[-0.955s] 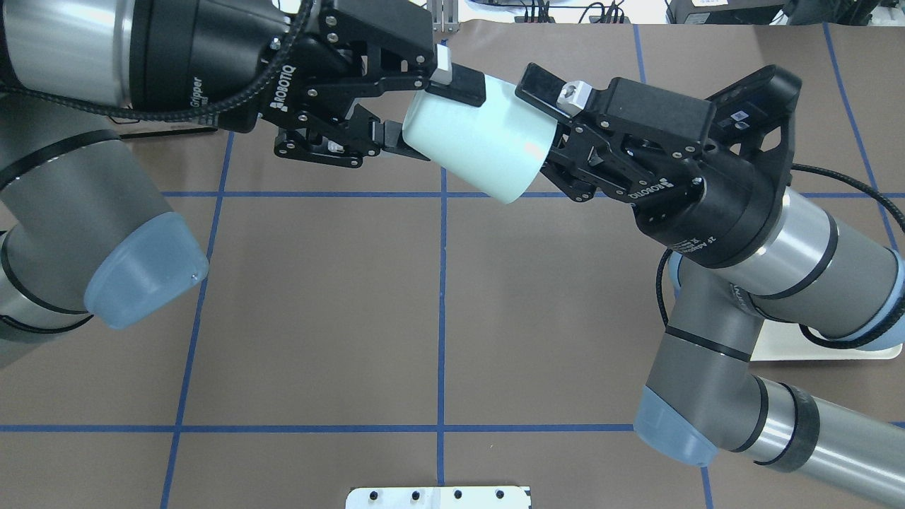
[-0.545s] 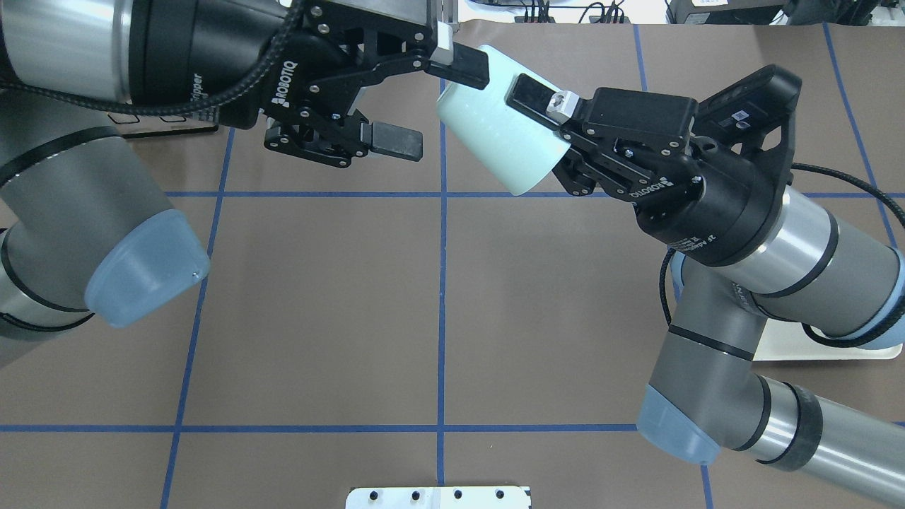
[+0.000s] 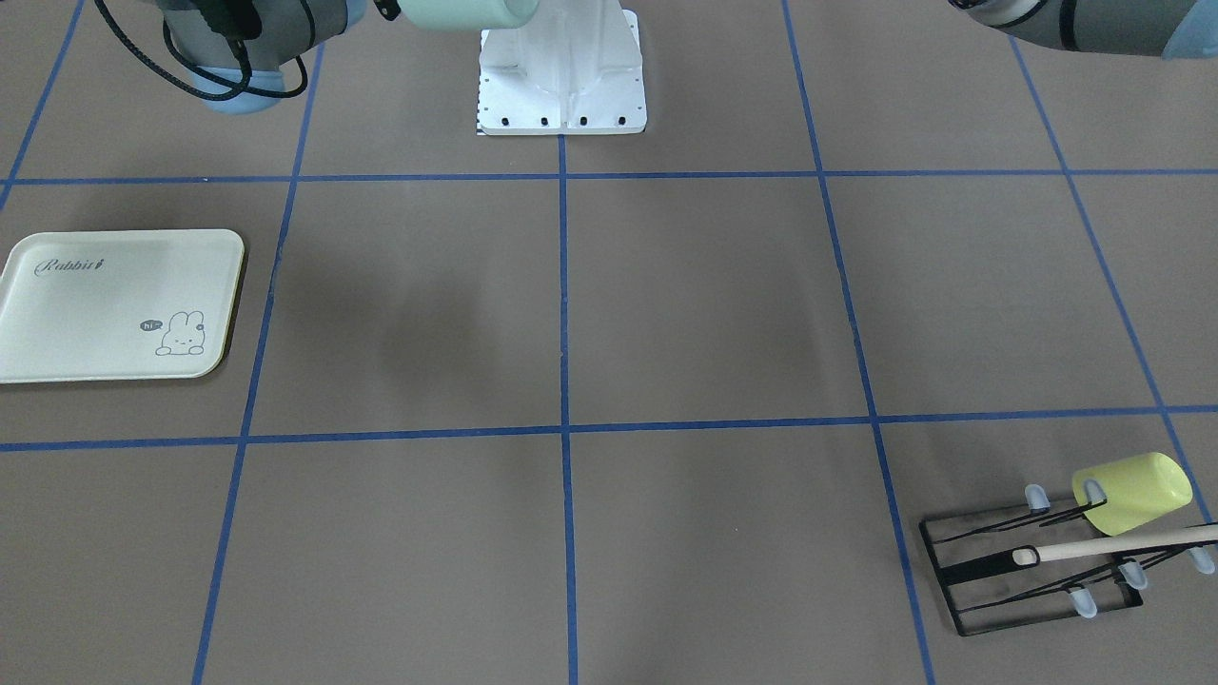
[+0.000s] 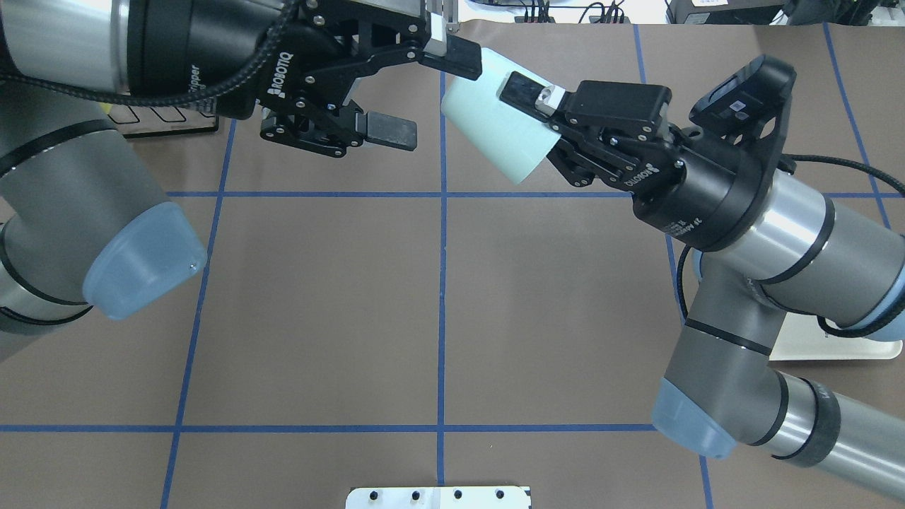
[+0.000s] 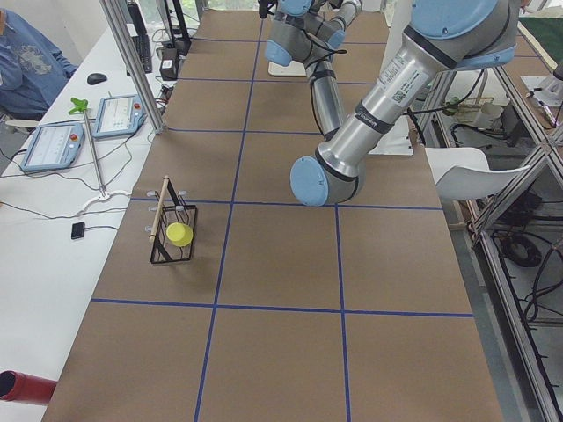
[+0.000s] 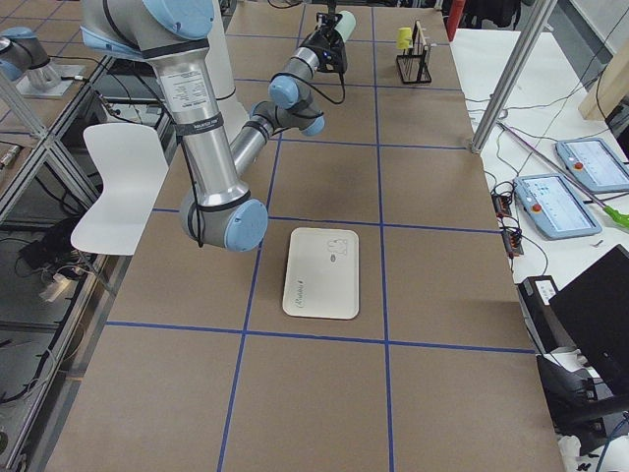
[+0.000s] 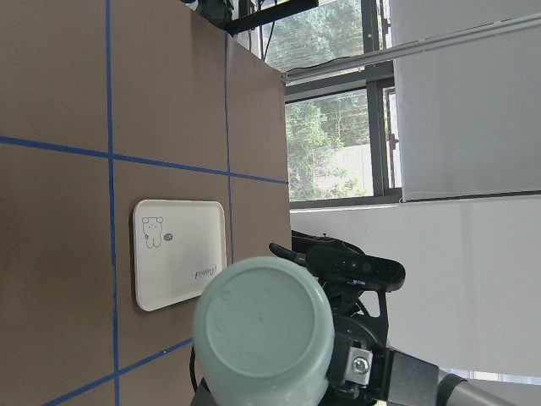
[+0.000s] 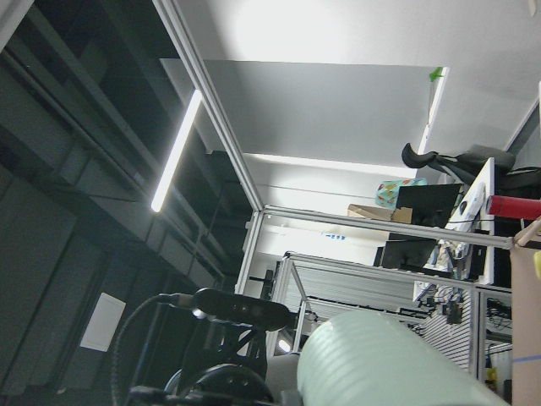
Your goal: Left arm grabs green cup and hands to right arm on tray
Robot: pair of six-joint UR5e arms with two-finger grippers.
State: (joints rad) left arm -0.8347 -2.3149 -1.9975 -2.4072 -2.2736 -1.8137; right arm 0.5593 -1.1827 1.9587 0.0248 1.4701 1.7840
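**Cup mouth, tray and rack mostly out of sight**

In the overhead view the right gripper (image 4: 527,127) is covering the mouth of the green cup (image 4: 488,131), and its lower finger is hiding behind the cup. Right of the cup, the right arm (image 4: 735,353) is concealing all but a corner of the tray (image 4: 799,348). Left of the cup, the left gripper (image 4: 431,99) is masking most of a black rack (image 4: 166,121). In the front-facing view the top edge is cutting off most of the cup.
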